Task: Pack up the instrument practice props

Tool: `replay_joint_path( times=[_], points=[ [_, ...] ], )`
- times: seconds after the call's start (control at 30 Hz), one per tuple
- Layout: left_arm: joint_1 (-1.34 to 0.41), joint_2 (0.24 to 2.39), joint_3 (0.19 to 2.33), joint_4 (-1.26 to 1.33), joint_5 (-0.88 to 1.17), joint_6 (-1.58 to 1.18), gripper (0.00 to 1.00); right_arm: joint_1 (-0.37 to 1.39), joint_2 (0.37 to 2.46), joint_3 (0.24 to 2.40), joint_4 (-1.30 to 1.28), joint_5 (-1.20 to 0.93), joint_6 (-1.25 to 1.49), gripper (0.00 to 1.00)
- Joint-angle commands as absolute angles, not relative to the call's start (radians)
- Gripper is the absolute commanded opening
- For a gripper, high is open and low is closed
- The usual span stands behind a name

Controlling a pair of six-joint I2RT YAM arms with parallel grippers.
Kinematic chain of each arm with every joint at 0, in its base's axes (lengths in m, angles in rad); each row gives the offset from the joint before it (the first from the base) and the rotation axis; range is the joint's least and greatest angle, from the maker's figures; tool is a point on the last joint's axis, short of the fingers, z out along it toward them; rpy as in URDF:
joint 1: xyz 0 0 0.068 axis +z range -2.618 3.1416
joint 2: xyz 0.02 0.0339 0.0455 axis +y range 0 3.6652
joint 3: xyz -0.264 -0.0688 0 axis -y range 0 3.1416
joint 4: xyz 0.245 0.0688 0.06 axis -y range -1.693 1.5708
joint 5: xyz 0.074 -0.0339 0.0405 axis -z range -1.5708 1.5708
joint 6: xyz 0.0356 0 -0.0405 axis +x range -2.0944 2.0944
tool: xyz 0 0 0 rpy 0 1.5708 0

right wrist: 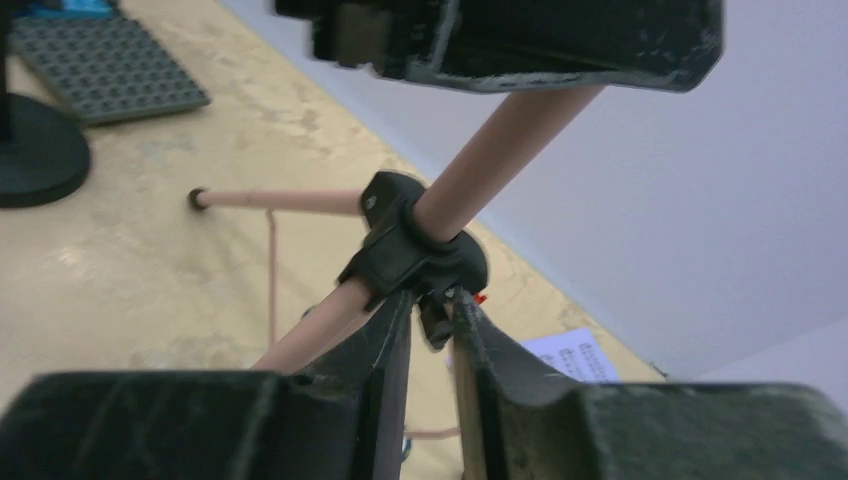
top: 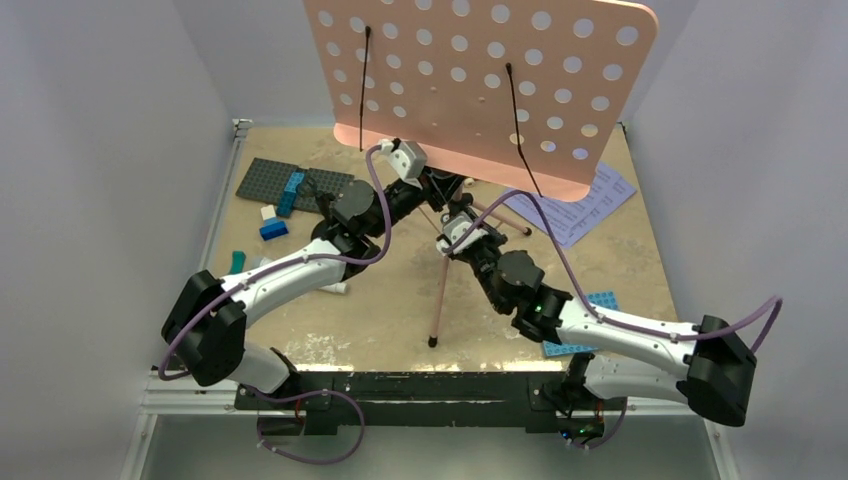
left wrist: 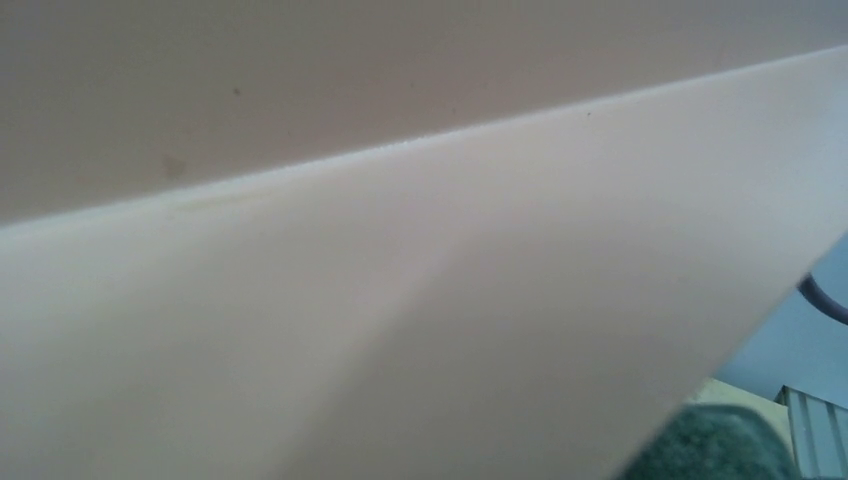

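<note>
The pink music stand stands on its tripod mid-table, its hole-dotted desk (top: 480,70) at the back. The desk's underside (left wrist: 400,300) fills the left wrist view and my left fingers do not show there. My left gripper (top: 440,187) is closed round the stand's post just under the desk; it also shows in the right wrist view (right wrist: 500,40), above the post (right wrist: 500,150). My right gripper (top: 458,228) (right wrist: 432,300) is opening around a small black knob of the tripod collar (right wrist: 410,245). Lavender sheet-music pages (top: 590,205) (right wrist: 575,355) lie at the back right. The black mic-stand base (right wrist: 35,150) stands left. I cannot make out the microphone.
A grey studded plate (top: 290,180) (right wrist: 110,65) with blue bricks (top: 273,228) lies at the back left. A teal piece (top: 237,262) lies near the left edge. A blue plate (top: 590,320) lies under my right arm. Tripod legs (top: 440,300) spread over the middle.
</note>
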State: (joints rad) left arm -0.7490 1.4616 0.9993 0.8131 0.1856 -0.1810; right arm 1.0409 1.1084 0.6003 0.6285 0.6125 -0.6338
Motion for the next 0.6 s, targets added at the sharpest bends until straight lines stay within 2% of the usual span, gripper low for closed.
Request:
replay_joint_path(
  times=[0.0,0.07,0.13,0.27,0.37,0.57],
  points=[
    [-0.735,1.487,0.981,0.690,0.103,-0.223,0.00,1.100,1.029,0.677,0.274,0.591,-0.369,0.39],
    [-0.735,1.478,0.982,0.693,0.101,-0.228,0.04,1.100,0.988,0.678,0.239,0.584,-0.311,0.52],
    [-0.735,1.472,0.983,0.695,0.099,-0.231,0.10,1.100,0.942,0.674,0.209,0.574,-0.254,0.60],
    [-0.735,1.467,0.981,0.712,0.094,-0.248,0.27,1.100,0.864,0.661,0.158,0.566,-0.164,0.70],
    [-0.736,1.462,0.973,0.745,0.092,-0.275,0.37,1.100,0.813,0.638,0.112,0.558,-0.089,0.73],
    [-0.747,1.440,0.971,0.807,0.096,-0.293,0.52,1.100,0.744,0.577,0.040,0.535,0.060,0.73]
  ],
)
